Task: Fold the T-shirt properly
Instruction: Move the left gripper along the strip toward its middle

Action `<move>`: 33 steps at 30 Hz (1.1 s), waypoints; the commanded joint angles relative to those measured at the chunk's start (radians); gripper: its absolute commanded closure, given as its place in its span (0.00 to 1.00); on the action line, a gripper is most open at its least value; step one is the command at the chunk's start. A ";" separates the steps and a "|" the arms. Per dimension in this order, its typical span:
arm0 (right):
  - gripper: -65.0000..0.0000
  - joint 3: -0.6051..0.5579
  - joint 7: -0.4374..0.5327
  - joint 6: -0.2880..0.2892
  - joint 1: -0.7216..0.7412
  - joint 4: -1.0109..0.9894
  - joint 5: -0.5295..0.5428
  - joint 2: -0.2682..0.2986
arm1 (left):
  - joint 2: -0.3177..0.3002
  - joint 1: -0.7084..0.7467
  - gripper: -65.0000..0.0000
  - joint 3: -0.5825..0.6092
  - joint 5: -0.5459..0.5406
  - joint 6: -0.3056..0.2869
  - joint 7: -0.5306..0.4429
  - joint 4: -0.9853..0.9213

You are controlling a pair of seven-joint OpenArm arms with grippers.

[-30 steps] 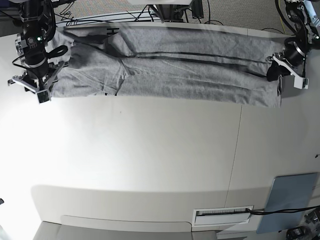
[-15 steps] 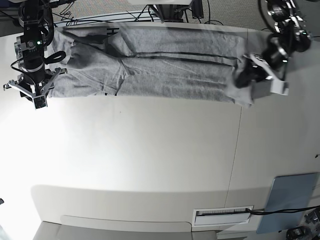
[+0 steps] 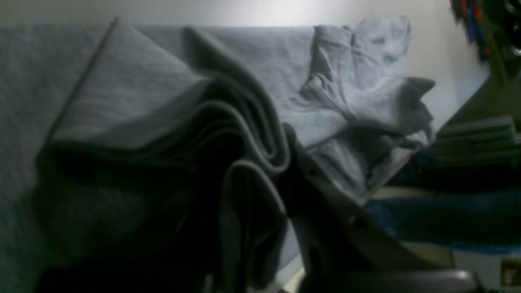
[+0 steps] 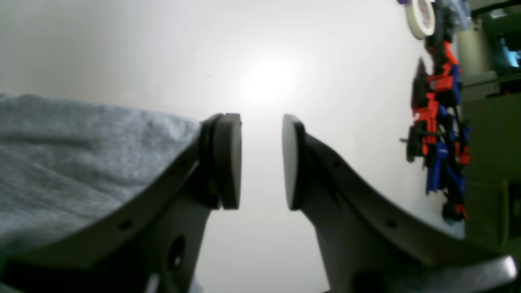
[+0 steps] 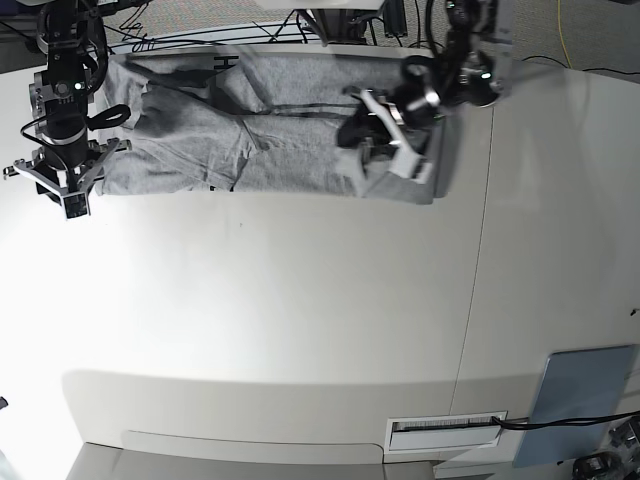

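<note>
Two hands work at the far edge of the white counter (image 5: 300,300), where the grey T-shirt (image 5: 250,140) lies spread in a long band. The left hand (image 5: 378,140) is clenched on a bunched stack of the shirt's layers, holding that end doubled over the shirt's middle, with the folds hanging dark in its wrist view. The right hand (image 4: 260,160) stands released at the shirt's other end, pads apart with only bare counter between them, cloth beside one finger.
</note>
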 commanded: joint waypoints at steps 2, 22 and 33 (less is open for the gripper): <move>0.73 0.010 0.017 -0.009 0.006 0.016 -0.023 0.016 | 0.001 -0.018 1.00 0.051 0.024 0.024 -0.053 0.017; 0.73 0.169 0.013 -0.089 0.006 0.016 -0.154 0.016 | 0.103 -0.060 0.47 0.144 0.008 -0.099 -0.085 0.014; 0.73 0.378 -0.009 -0.047 0.002 -0.067 0.008 0.016 | 0.061 -0.102 0.47 0.130 0.059 -0.208 0.010 0.017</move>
